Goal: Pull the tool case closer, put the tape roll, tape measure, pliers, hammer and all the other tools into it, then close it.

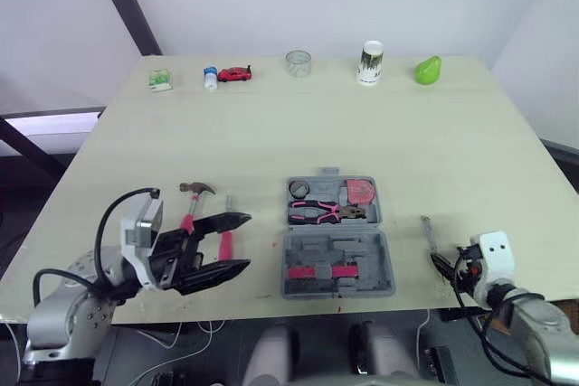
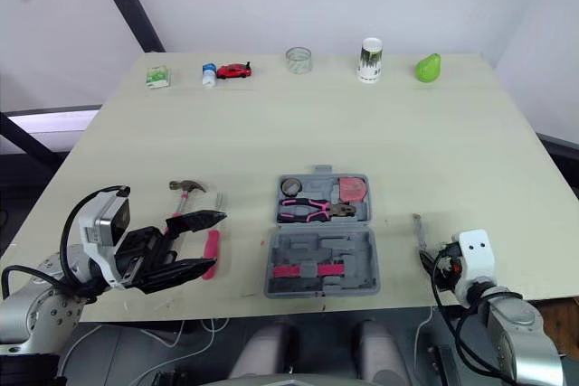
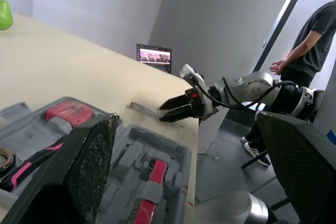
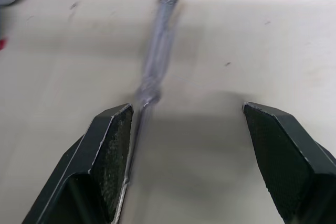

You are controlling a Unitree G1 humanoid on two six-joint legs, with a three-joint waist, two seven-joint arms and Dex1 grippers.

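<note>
Left pincer point(image 1: 246, 241) apart, near hammer point(image 1: 191, 203), left of open tool case point(image 1: 362, 246). In case: tape roll point(image 1: 299, 189), pliers point(image 1: 317, 211), tape measure point(image 1: 360, 192). Right of case: screwdriver point(image 4: 157, 51), right pincer point(image 4: 186, 114) apart around its shaft.

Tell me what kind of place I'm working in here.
Probably a robot test lab: a plain table with staged props like a toy car and pear, plus a screen and a person standing by.
</note>
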